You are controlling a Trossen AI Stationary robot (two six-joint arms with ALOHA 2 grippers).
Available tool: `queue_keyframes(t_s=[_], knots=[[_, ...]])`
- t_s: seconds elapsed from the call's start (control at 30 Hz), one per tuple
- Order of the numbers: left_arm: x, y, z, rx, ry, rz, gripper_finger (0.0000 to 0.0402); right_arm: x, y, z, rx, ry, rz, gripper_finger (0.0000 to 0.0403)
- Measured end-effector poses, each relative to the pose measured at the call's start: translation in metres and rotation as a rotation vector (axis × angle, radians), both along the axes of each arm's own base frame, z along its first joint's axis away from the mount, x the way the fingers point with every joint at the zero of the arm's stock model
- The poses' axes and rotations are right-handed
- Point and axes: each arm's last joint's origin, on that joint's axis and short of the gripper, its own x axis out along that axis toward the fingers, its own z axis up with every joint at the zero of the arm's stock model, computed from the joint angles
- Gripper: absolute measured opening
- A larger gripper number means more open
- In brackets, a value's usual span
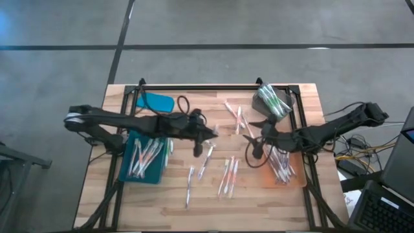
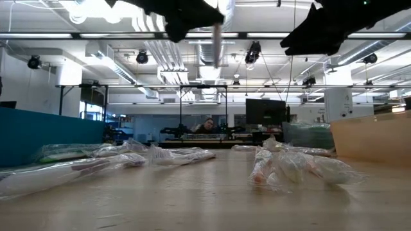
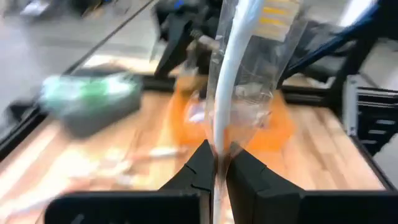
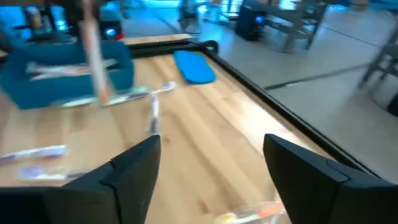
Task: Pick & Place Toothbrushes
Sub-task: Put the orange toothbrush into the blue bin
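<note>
My left gripper (image 1: 213, 132) hangs over the table's middle, shut on one toothbrush (image 3: 231, 74), white-handled with orange marks, in a clear wrapper. The low view shows that toothbrush (image 2: 217, 42) high above the tabletop. My right gripper (image 4: 211, 168) stands open and holds nothing, at the left edge of the orange tray (image 1: 299, 179). Several wrapped toothbrushes lie in that tray, and several more in the teal tray (image 1: 152, 175). Loose toothbrushes (image 1: 226, 175) lie flat on the wood between the trays. My left gripper pinches the wrapped toothbrush between its two fingers at one end of the clear wrapper (image 3: 217, 148). The fingers come nearly level from the table's left. The toothbrush runs on beyond the fingertips and is lifted clear of the table.
A blue lid (image 1: 155, 101) lies at the far left of the table. A dark container with green packets (image 1: 275, 102) stands at the far right. A black frame (image 1: 213, 86) borders the table's far edge and sides. A person (image 2: 208, 126) sits in the room beyond.
</note>
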Motion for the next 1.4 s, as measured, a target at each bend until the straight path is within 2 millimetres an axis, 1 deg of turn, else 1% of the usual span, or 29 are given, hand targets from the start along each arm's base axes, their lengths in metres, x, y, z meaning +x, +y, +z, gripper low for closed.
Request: queue_keyframes(t_s=[0.17, 0.27, 0.37, 0.5, 0.67, 0.83, 0.93, 1.07, 1.23, 1.4], knots=[[-0.03, 0.002, 0.017, -0.094, 0.133, 0.162, 0.0023, -0.008, -0.015, 0.005, 0.023, -0.011, -0.067, 0.0308], [-0.048, 0.003, 0.028, -0.165, 0.187, 0.253, 0.0023, -0.012, -0.021, 0.009, 0.026, -0.023, -0.094, 0.0321], [-0.063, 0.004, 0.035, -0.235, 0.263, 0.327, 0.0023, -0.016, -0.026, 0.011, 0.024, -0.022, -0.113, 0.0332], [-0.076, 0.004, 0.045, -0.305, 0.368, 0.402, 0.0023, -0.02, -0.029, 0.01, 0.021, 0.003, -0.13, 0.0342], [-0.088, 0.004, 0.057, -0.37, 0.478, 0.482, 0.0023, -0.021, -0.03, 0.007, 0.035, 0.025, -0.138, 0.035], [-0.109, 0.001, 0.068, -0.411, 0.593, 0.612, 0.0023, -0.022, -0.03, 0.002, 0.049, 0.054, -0.147, 0.0342], [-0.123, -0.002, 0.065, -0.446, 0.701, 0.712, 0.0023, -0.022, -0.03, 0.001, 0.045, 0.069, -0.147, 0.0333], [-0.137, -0.008, 0.054, -0.481, 0.82, 0.824, 0.0023, -0.022, -0.03, 0.0, 0.045, 0.071, -0.147, 0.0322], [-0.139, -0.013, 0.038, -0.514, 0.897, 0.85, 0.0023, -0.022, -0.03, 0.0, 0.048, 0.076, -0.14, 0.0311], [-0.143, -0.014, 0.008, -0.529, 1.037, 0.879, 0.0023, -0.022, -0.028, -0.003, 0.092, 0.079, -0.103, 0.0304]])
